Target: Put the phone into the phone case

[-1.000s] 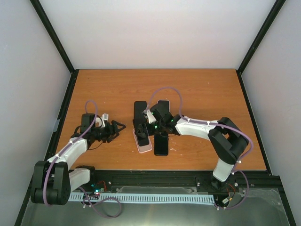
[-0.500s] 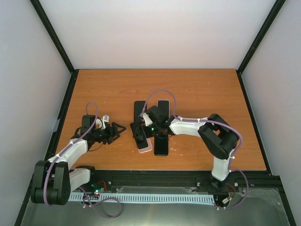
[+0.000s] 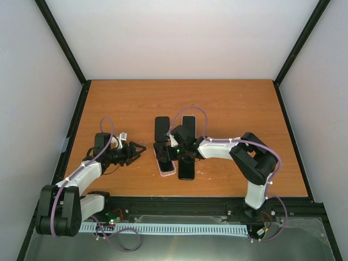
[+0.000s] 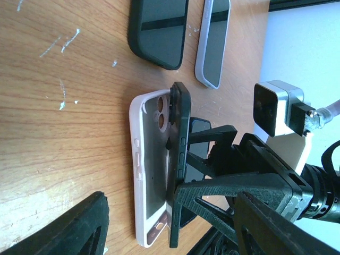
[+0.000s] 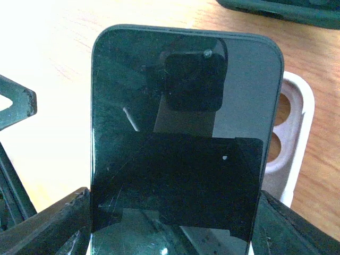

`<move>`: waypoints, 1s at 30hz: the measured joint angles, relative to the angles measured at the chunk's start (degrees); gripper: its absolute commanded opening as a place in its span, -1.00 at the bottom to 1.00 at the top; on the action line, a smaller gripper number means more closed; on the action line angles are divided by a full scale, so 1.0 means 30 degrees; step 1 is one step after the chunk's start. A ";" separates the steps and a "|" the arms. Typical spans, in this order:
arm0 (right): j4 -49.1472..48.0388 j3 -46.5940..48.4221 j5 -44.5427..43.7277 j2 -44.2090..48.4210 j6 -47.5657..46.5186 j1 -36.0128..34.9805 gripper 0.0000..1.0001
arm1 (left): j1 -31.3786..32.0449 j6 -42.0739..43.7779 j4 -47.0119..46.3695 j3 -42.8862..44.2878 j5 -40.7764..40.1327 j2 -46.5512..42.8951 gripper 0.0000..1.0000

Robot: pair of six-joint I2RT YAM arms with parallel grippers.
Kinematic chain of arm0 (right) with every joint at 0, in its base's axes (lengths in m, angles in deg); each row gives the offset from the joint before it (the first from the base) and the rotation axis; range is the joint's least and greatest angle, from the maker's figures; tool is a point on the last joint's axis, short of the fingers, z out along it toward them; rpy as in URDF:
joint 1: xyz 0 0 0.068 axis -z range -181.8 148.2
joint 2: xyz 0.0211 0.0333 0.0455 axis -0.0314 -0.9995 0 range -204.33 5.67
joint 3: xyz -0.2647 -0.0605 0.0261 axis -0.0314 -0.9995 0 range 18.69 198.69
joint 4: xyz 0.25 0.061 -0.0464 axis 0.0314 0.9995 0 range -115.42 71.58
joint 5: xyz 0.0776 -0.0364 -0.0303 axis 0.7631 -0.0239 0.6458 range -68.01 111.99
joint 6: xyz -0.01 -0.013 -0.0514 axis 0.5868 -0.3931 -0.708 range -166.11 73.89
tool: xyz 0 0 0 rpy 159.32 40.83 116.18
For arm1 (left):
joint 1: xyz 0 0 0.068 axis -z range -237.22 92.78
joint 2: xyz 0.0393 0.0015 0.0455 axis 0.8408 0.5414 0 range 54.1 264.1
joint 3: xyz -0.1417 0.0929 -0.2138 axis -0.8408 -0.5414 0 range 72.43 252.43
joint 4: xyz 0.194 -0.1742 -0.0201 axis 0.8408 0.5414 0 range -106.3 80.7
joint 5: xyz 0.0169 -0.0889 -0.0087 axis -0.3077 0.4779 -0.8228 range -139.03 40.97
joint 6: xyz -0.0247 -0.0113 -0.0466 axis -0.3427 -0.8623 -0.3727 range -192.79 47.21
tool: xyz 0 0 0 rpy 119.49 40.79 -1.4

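A white-pink phone case point(image 3: 167, 167) lies open side up on the table; it also shows in the left wrist view point(image 4: 147, 175) and the right wrist view point(image 5: 291, 139). My right gripper point(image 3: 167, 151) is shut on a black phone point(image 3: 162, 150). In the left wrist view the phone point(image 4: 179, 154) stands on its long edge along the case's right rim. In the right wrist view its dark screen point(image 5: 186, 143) fills the frame between my fingers point(image 5: 50, 226). My left gripper point(image 3: 136, 150) is open and empty, just left of the case; its fingers point(image 4: 79, 231) frame the case.
A black case point(image 3: 162, 128) and a phone in a lilac case point(image 3: 188, 125) lie behind the work spot; both show in the left wrist view point(image 4: 159, 29) point(image 4: 215, 40). Another black phone point(image 3: 186, 169) lies right of the case. The wooden table point(image 3: 244, 109) has black rails round it.
My right gripper has lowered the black phone onto the white-pink case. The left arm has hardly moved.
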 measured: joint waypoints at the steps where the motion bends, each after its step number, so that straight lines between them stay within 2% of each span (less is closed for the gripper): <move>1: -0.0284 -0.0240 -0.0131 0.0131 0.0357 0.0000 0.20 | 0.0022 -0.0051 -0.0131 -0.0036 0.0044 0.0000 0.29; 9: -0.1676 -0.1916 -0.1137 0.1217 0.2769 -0.0058 0.23 | 0.0401 -0.0408 -0.0984 -0.0146 0.0430 0.0532 0.26; 13: -0.1719 -0.1916 -0.1333 0.1217 0.2958 -0.0248 0.35 | 0.0685 -0.0576 -0.1151 -0.0153 0.0408 0.0641 0.25; 20: -0.1603 -0.1887 -0.1115 0.1209 0.3191 -0.0583 0.35 | 0.1246 -0.0794 -0.1421 -0.0146 0.0131 0.0903 0.25; 30: -0.0845 -0.1443 -0.1421 0.1093 0.3687 -0.0656 0.66 | 0.2025 -0.0925 -0.1450 0.0211 -0.0415 0.1858 0.23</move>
